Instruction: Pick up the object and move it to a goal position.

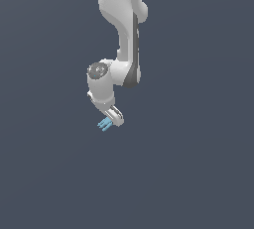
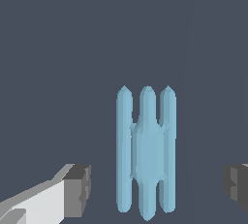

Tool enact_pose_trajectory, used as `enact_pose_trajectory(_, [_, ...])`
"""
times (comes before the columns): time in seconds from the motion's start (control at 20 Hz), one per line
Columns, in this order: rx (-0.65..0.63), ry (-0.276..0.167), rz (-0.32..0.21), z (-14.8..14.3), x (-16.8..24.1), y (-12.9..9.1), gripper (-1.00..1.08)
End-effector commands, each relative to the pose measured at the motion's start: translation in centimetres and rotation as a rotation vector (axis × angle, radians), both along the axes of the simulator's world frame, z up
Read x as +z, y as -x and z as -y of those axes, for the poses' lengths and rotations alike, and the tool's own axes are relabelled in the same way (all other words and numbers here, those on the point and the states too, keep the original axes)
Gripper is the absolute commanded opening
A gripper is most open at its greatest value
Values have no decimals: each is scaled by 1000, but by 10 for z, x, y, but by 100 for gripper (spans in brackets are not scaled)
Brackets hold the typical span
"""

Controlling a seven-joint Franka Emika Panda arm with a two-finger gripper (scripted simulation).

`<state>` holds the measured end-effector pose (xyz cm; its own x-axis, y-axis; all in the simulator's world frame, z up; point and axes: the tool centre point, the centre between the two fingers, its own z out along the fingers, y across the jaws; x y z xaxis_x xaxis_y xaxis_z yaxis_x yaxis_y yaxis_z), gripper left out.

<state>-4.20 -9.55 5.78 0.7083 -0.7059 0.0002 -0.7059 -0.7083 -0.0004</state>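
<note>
**Grip notes: three-bar object**

Object (image 2: 146,150) location: in the wrist view it lies between the two dark fingertips (image 2: 77,189), touching neither. In the exterior view the object (image 1: 104,124) shows just beside the gripper (image 1: 115,117) tip, toward that view's left. I cannot tell from either view whether it rests on the grey surface or whether the gripper is level with it.

Gripper state: released. Both pads stand well apart from the bars, with grey ground visible on each side.

Handling, as I judge it:
- Weight: very light. The piece is much smaller than the gripper.
- Stiffness: it looks rigid, three parallel bars joined by a thicker middle web.
- Slip: the bars look rounded and smooth, so a pinch on one bar edge could squirt it sideways.
- Fragility: the tapered bar ends look thin; I would avoid them.

Where to hold: across the middle web, pads closing on the two outer bars, centred along their length.
</note>
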Motion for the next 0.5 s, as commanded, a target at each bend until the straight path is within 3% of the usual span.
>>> enact_pose_trajectory(0.0, [-1,0,-1,0,-7,1,100])
enact_pose_trajectory(0.45, [-5,0,-1,0,-44,1,100])
